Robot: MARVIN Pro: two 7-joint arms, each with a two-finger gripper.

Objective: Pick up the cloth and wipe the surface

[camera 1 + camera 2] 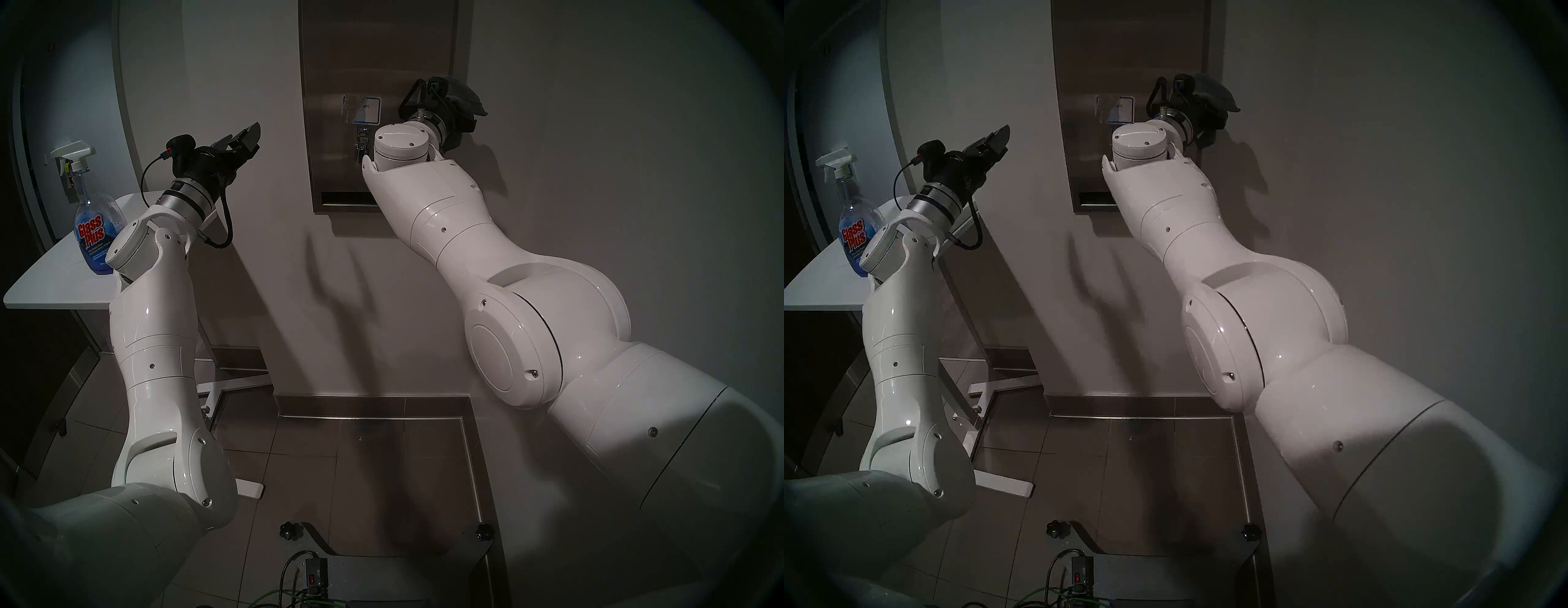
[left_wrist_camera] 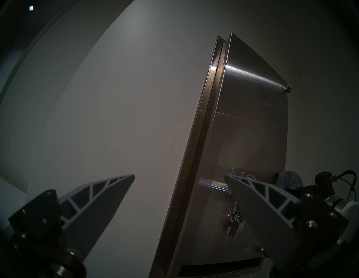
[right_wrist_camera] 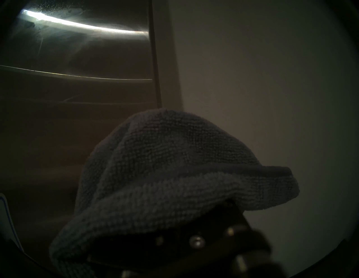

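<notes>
The cloth (image 1: 466, 99) is a grey-blue terry rag bunched over my right gripper (image 1: 454, 106), which is shut on it. It fills the right wrist view (image 3: 174, 165) and hides the fingers. The cloth is held up at the right edge of the brushed steel dispenser panel (image 1: 335, 63), partly over the white wall; I cannot tell whether it touches. The panel has a blue-bordered label (image 1: 365, 108), small levers (image 1: 361, 144) and a dark slot (image 1: 343, 198). My left gripper (image 1: 248, 138) is open and empty, raised left of the panel (image 2: 248, 116).
A Glass Plus spray bottle (image 1: 95, 225) stands on a small white table (image 1: 51, 271) at the left, just behind my left arm. The white wall (image 1: 594, 170) surrounds the panel. A tiled floor (image 1: 373, 446) lies below.
</notes>
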